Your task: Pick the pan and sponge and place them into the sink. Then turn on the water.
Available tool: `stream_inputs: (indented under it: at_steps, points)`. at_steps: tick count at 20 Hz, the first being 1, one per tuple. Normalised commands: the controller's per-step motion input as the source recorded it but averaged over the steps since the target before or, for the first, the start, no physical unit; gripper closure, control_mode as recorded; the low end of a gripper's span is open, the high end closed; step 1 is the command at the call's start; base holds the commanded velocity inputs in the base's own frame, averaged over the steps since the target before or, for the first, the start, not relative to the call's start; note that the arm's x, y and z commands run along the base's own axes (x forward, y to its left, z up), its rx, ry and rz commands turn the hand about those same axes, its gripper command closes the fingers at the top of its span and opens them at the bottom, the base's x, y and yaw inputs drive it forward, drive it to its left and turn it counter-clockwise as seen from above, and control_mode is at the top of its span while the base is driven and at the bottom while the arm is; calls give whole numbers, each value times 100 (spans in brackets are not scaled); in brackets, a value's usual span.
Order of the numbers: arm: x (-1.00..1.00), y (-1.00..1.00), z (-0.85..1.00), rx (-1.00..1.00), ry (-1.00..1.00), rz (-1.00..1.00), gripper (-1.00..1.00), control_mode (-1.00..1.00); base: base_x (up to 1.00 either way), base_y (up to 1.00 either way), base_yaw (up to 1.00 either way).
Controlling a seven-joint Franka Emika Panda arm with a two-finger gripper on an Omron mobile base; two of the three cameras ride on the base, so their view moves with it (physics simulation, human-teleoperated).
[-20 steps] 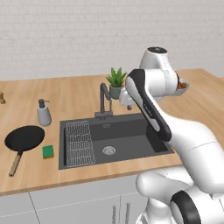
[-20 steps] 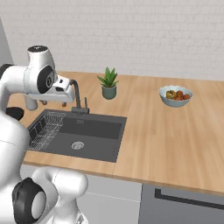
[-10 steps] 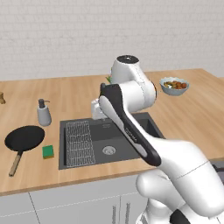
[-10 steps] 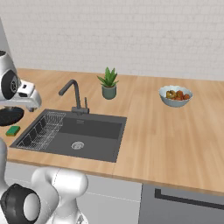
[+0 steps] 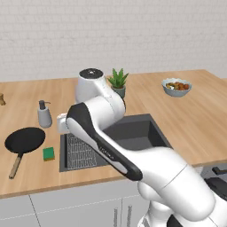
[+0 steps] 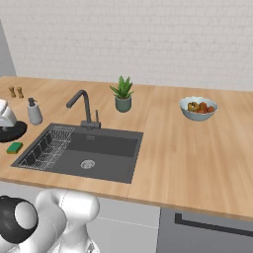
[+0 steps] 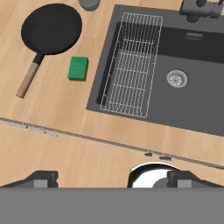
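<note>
The round black frying pan (image 7: 51,29) looks rigid, heavy; grab its wooden handle (image 7: 27,81). The gripper (image 7: 111,177) is spread, empty.

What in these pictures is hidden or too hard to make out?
- Faucet: the hand view's top edge cuts it off; in the left base view the arm covers it.
- Soap bottle: the hand view's top edge trims it.
- Pan: the right base view's left edge and a white robot part cover much of it.
- Bowl: its contents are too small to name.
- Pincer: just its tips rise above the grey band, set wide apart.
</note>
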Motion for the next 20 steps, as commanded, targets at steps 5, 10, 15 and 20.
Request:
stream_inputs:
  at_steps: [5,10,15,20]
  points:
    - [15,92,-17,0,5,0,-100,-100,0,0,0]
    - [39,84,-33,0,5,0,-100,-100,0,0,0]
    - [55,68,-36,0,6,0,-100,-100,0,0,0]
    - [46,32,-27,0,5,0,-100,-100,0,0,0]
